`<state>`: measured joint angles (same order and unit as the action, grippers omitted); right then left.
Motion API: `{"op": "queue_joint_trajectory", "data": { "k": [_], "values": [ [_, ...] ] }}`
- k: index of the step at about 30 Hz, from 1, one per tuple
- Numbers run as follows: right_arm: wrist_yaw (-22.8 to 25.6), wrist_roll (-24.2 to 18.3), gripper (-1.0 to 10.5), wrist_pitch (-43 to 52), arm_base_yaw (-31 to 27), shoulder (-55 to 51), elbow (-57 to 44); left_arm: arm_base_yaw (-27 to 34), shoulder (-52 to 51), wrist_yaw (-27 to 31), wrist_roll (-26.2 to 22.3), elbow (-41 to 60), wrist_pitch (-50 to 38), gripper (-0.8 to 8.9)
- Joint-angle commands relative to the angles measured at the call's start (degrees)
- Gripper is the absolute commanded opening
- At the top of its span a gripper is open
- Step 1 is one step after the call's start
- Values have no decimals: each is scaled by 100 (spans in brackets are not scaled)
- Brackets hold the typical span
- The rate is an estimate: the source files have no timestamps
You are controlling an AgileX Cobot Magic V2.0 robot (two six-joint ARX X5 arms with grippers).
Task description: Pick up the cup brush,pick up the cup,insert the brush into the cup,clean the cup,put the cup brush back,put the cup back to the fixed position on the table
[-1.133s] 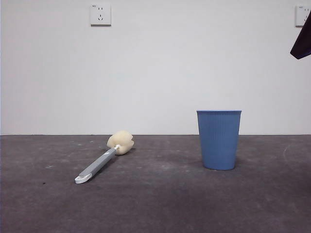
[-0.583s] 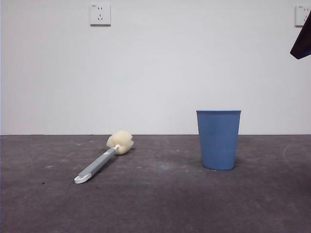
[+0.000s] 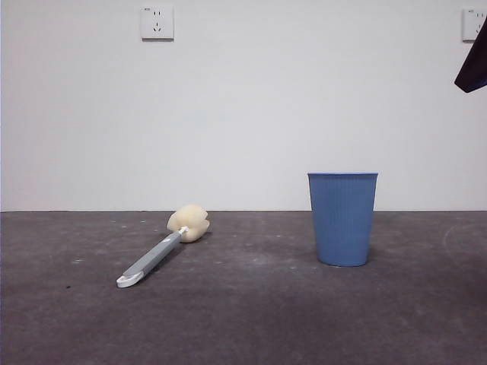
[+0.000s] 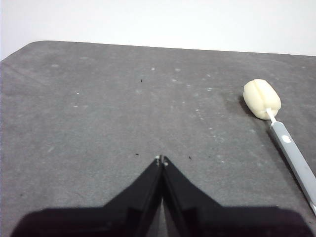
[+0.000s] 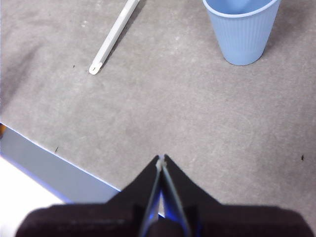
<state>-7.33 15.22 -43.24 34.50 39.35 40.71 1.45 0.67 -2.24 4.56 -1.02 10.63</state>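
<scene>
Nothing has changed in the last second: the cup brush (image 3: 161,254) lies flat near the table's (image 3: 251,319) far edge, the cup (image 3: 342,219) stands upright apart, and the left gripper (image 4: 161,160) and right gripper (image 5: 161,159) wait closed and empty, so picking has not started.

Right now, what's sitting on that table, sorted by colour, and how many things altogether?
Blue: 1, the cup, standing upright.
Grey with cream-yellow: 1, the cup brush, lying flat beside the cup, apart from it.
Total: 2 things on the table.
Neither black pincer holds anything: left pincer and right pincer are both shut and empty, away from the things.
</scene>
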Motion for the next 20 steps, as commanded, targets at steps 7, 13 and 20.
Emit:
{"op": "queue_joint_trajectory", "data": {
  "k": [7,13,20],
  "values": [
    [240,-354,1,142,-50,-81,7,15,-17,-39,35,79,-20,-3],
    [726,-828,1,1241,-863,-693,-258,13,-17,-39,35,76,-20,-3],
    [726,-890,1,2612,-2234,-1814,-1602,13,-17,-42,35,76,-20,-3]
  ]
}}
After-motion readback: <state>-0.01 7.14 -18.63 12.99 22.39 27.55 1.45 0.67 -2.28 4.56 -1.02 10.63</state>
